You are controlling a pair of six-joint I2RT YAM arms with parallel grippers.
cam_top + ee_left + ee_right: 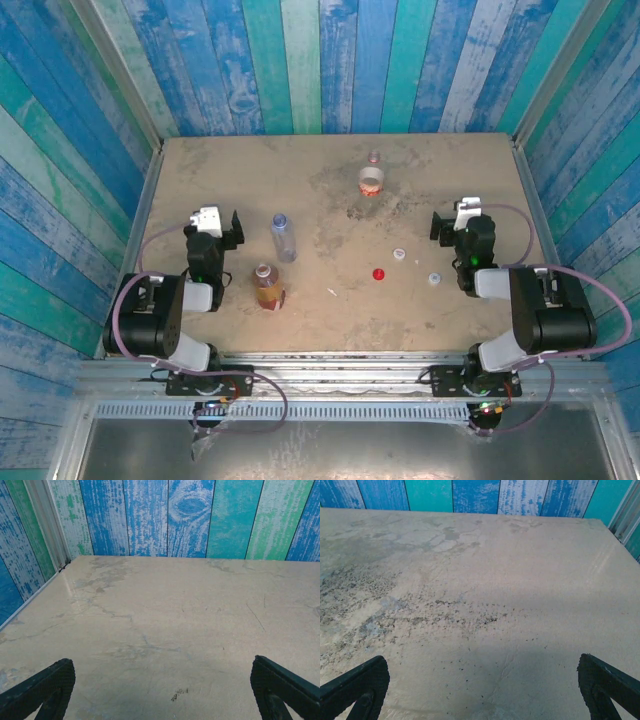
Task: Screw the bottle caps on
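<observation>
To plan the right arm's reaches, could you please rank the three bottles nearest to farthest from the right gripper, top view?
1. red-white label bottle, far centre, left of the right gripper.
2. clear bluish bottle, left of centre.
3. amber bottle, front left.

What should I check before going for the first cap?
1. Left gripper open and empty: ok.
2. Right gripper open and empty: ok.
3. Red cap, white cap, pale cap loose on the table, apart from each other: ok.
4. Which way up each cap lies: cannot tell, too small.
5. Amber bottle, bluish bottle, far bottle upright: ok, as far as the top view shows.
</observation>
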